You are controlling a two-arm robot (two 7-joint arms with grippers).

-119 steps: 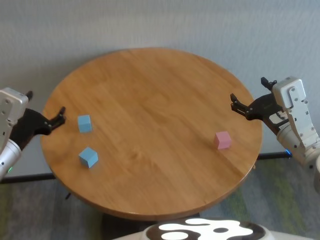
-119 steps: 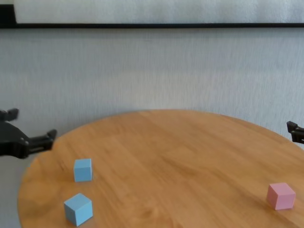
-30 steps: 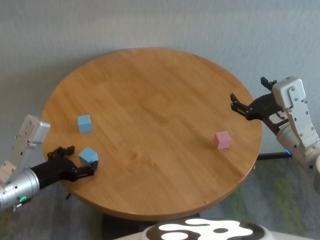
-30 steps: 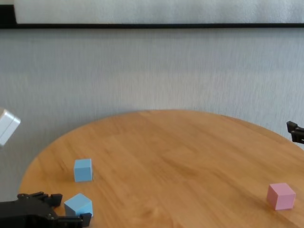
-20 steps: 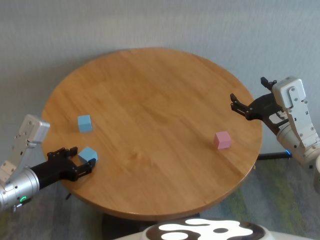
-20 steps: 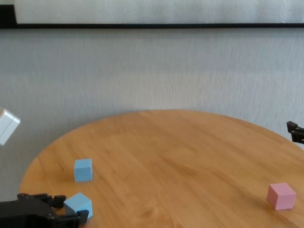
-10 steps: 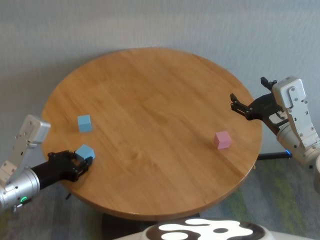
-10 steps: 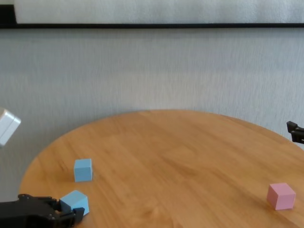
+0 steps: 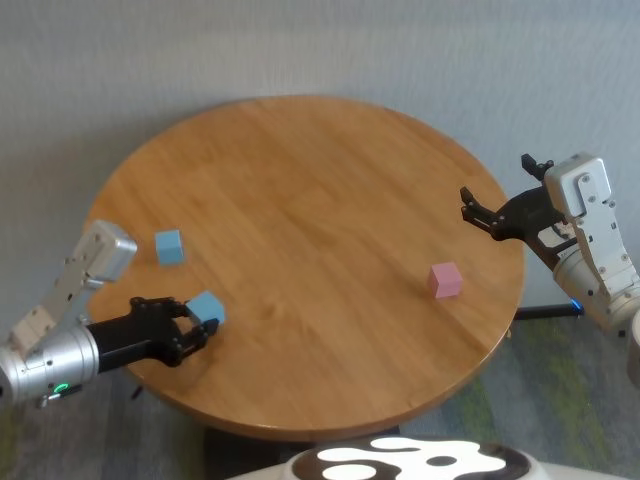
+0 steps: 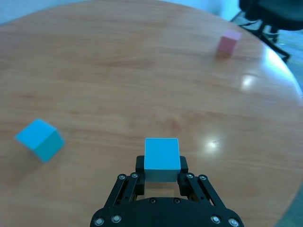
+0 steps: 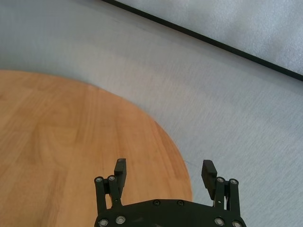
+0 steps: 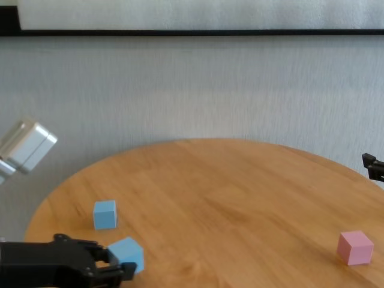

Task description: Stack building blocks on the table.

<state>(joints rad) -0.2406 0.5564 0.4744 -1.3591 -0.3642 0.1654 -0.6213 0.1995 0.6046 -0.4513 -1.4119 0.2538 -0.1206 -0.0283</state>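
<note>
- Black-fingered, the left end effector (image 9: 195, 330) sits over the near-left part of the table, clamped on a small light blue matte cube (image 9: 206, 308); the left wrist view shows that cube (image 10: 162, 159) pinched between the two fingertips, one pad on each side.
- From the chest view the held cube (image 12: 126, 254) looks to be raised a little above the wood, though I cannot tell for sure whether it clears the surface.
- Just behind it, nearer the left rim, the second light blue matte cube (image 9: 169, 246) rests flat on the table, apart from the held one.
- Pink and matte, the third small cube (image 9: 445, 280) stands alone on the right side of the table, well apart from both blue ones.
- Over at the right rim, the right end effector (image 9: 497, 208) hangs beside the table edge with its black fingers spread apart and nothing between them; its wrist view shows the two fingertips (image 11: 120, 167) wide of each other above the table edge.
- All of this is carried by the large round table with a warm honey-brown wood-grain top (image 9: 310, 200).
- Beyond the table stands a pale grey wall (image 12: 192, 90) with a dark strip running along it high up.
</note>
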